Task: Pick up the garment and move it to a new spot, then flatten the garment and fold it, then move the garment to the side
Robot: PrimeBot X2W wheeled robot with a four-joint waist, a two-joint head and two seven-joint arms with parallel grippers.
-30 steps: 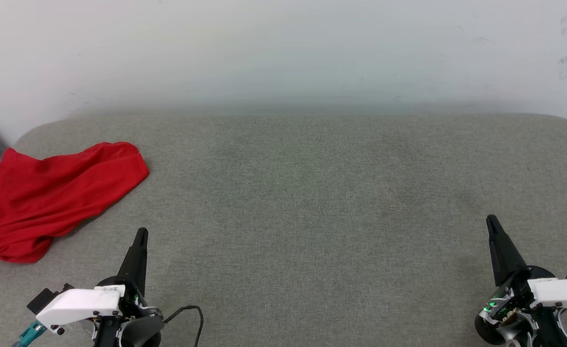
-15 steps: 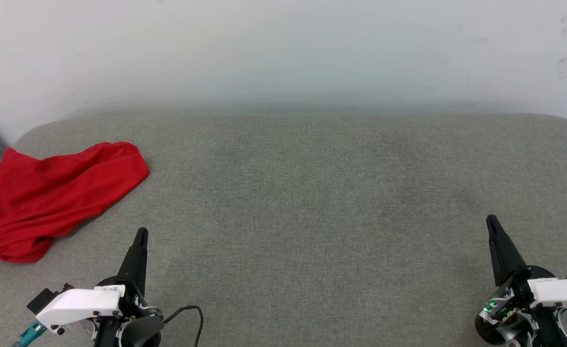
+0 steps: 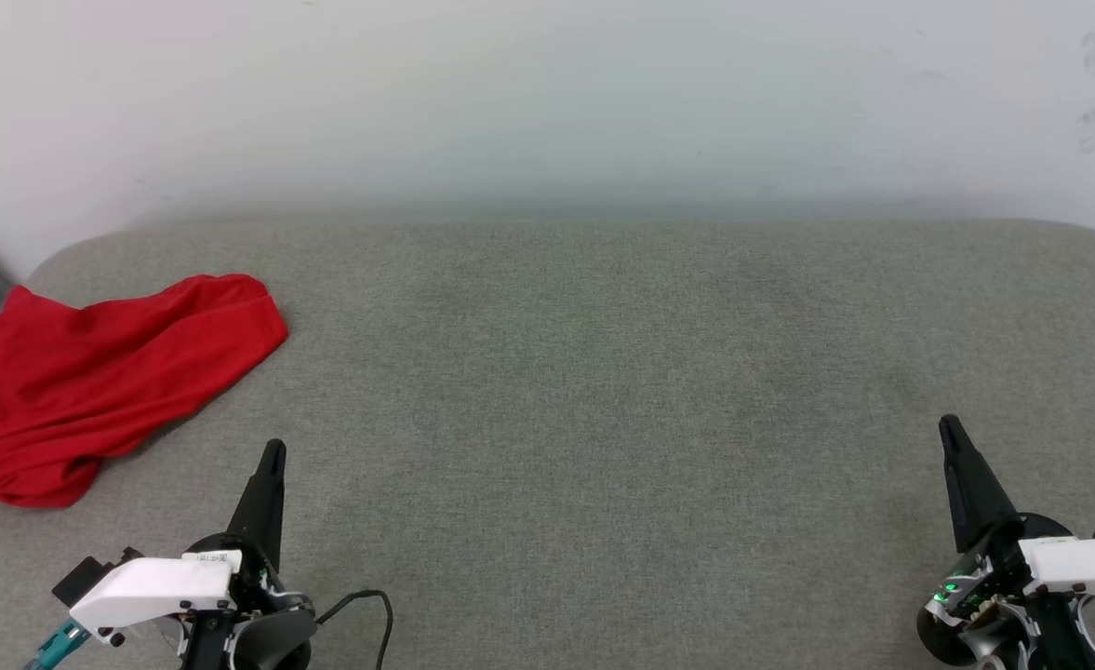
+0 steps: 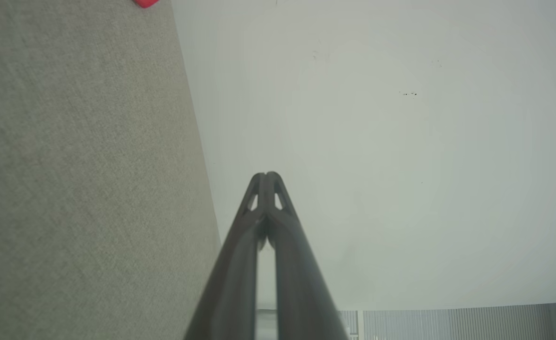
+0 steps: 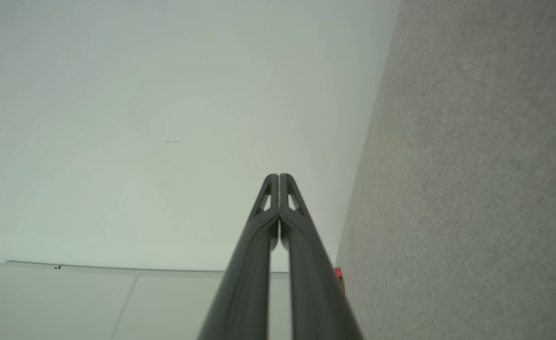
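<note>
Crumpled red garment [image 3: 100, 381] at grey cushion's [image 3: 603, 372] left edge, white wall [image 3: 547, 93] behind; left and right jaws together.

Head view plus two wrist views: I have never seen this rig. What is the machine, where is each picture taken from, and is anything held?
It is a two-armed robot. The wide picture comes from its head, looking down at a grey fabric surface by a pale wall. The other two come from wrist cameras, each looking along that arm's dark fingers. The left claw and right claw are shut, holding nothing. A crumpled red garment lies on the surface's left side, untouched.
</note>
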